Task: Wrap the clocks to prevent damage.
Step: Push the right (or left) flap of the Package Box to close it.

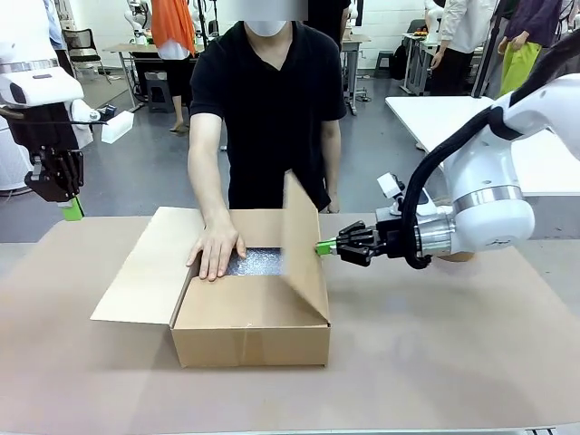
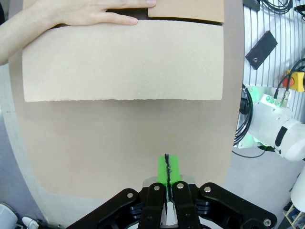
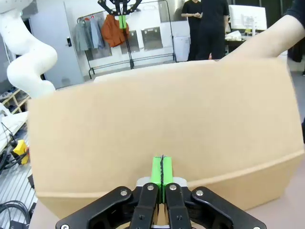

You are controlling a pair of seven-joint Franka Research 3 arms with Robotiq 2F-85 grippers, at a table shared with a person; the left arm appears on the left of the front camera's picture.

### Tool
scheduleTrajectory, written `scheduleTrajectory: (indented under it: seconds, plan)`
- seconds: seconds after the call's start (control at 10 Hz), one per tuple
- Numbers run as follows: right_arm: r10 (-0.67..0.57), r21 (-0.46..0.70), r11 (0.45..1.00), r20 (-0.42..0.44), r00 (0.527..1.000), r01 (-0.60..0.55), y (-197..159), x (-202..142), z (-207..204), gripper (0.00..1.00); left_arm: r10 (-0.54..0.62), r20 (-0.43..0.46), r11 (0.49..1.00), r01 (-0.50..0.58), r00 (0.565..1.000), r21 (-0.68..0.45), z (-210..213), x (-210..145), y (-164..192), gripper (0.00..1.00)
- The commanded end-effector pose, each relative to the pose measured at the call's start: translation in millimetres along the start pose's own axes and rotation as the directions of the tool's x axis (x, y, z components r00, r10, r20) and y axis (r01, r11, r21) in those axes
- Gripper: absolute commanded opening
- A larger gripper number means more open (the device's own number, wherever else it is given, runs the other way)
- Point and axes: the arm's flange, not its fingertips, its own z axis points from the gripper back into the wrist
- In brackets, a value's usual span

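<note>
Front view | matte cardboard box (image 1: 249, 331) | crinkly bubble wrap (image 1: 258, 263) inside | left gripper (image 1: 71, 210), right gripper (image 1: 323, 247): pads together, empty

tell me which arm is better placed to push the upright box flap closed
Right. The right claw, shut, has its tips at the outer face of the upright flap, so a push inward looks short. The left claw hangs shut off beyond the flattened flap, with the person's hand between.

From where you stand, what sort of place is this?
Probably a robotics lab: a white table with people standing farther back, plus a yellow stop button and loose cables nearby.
</note>
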Motion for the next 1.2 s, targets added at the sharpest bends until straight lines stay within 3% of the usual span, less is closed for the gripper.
scheduleTrajectory:
  seconds: [0.0, 0.9, 1.0, 1.1]
  plan:
    - [0.025, -0.027, 0.999, -0.005, 1.000, -0.025, -6.9, -2.9, -16.4, 0.01, 0.017, 0.006, 1.000, -0.017, 1.000, 0.005, 0.3, 0.3, -1.1, 0.00]
    - [0.012, -0.030, 0.999, -0.099, 0.995, -0.015, -15.8, -25.5, -33.4, 0.01, 0.017, 0.006, 1.000, -0.017, 1.000, 0.005, 0.3, 0.3, -1.1, 0.00]
    - [0.056, -0.003, 0.998, -0.094, 0.994, -0.057, -12.1, -19.6, -30.1, 0.01, 0.017, 0.006, 1.000, -0.017, 1.000, 0.005, 0.3, 0.3, -1.1, 0.00]
    - [0.006, 0.006, 1.000, -0.032, 0.999, -0.006, -9.9, -4.3, -18.5, 0.01, 0.017, 0.006, 1.000, -0.017, 1.000, 0.005, 0.3, 0.3, -1.1, 0.00]
